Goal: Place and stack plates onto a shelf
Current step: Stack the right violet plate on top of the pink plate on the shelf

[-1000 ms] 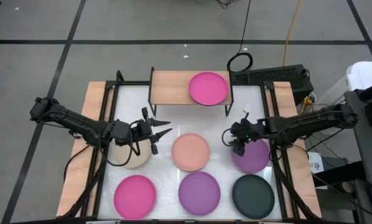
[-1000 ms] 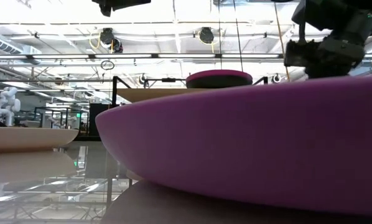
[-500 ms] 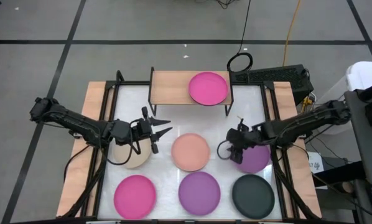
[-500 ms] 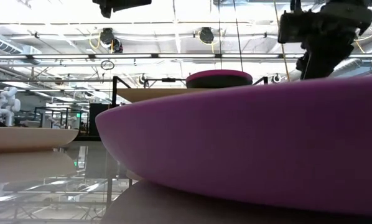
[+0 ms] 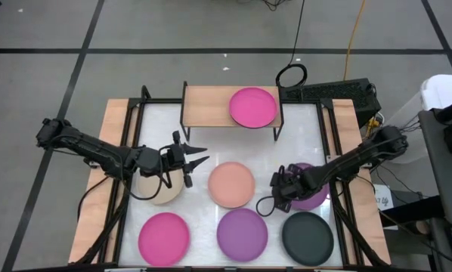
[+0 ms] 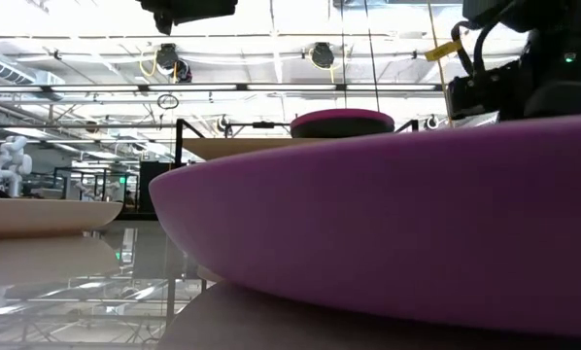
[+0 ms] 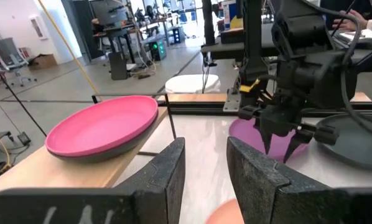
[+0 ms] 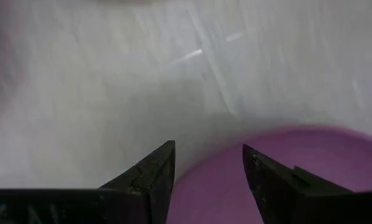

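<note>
The shelf (image 5: 230, 102) stands at the table's far middle. A magenta plate (image 5: 252, 107) lies on its right half, with a dark rim under it (image 7: 105, 152). On the table lie a beige plate (image 5: 162, 189), a peach plate (image 5: 231, 183), a purple plate (image 5: 313, 193), and in front a magenta (image 5: 164, 236), a purple (image 5: 242, 232) and a dark plate (image 5: 308, 236). My right gripper (image 5: 275, 189) is open, pointing down over the right purple plate's left rim (image 8: 267, 180). My left gripper (image 5: 198, 157) is open and empty above the beige plate's far right.
Wooden strips and black rails (image 5: 131, 151) run along the table's left and right sides. The shelf's left half (image 5: 207, 102) is bare wood. White table surface (image 5: 211, 140) shows between the shelf and the plates. Cables and a dark box (image 5: 339, 91) lie beyond the far right corner.
My right gripper has gone toward the table's near edge and a little left, from over the purple plate's far part to its left rim, and has come lower. The plates have kept their places.
</note>
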Robot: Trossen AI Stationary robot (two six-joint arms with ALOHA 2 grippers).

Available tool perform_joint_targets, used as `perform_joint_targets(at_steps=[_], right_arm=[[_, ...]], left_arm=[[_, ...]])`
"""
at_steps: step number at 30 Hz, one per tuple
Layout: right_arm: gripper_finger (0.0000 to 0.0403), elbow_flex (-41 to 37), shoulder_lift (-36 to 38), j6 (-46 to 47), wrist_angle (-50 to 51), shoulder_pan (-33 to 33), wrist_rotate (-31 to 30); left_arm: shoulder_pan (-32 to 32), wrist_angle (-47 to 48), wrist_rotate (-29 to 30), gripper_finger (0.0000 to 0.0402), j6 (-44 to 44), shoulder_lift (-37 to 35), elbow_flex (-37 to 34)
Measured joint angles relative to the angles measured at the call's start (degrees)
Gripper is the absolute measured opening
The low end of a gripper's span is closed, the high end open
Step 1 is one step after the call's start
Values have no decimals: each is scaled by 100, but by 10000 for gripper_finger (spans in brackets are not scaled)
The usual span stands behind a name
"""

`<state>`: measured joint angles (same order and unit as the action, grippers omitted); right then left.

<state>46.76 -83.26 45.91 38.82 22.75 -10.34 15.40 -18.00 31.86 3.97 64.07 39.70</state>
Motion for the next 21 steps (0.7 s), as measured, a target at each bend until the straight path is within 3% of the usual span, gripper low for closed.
perform_joint_targets(at_steps=[13, 17, 21], right_arm=[[164, 0, -31, 438, 379, 4, -21], [122, 0, -31, 429, 517, 2, -32], [44, 0, -31, 221, 521, 6, -15]], left_arm=[[0, -2, 0, 124, 41, 0, 0], [0, -2, 0, 124, 63, -1, 0], [0, -2, 0, 124, 51, 0, 0]])
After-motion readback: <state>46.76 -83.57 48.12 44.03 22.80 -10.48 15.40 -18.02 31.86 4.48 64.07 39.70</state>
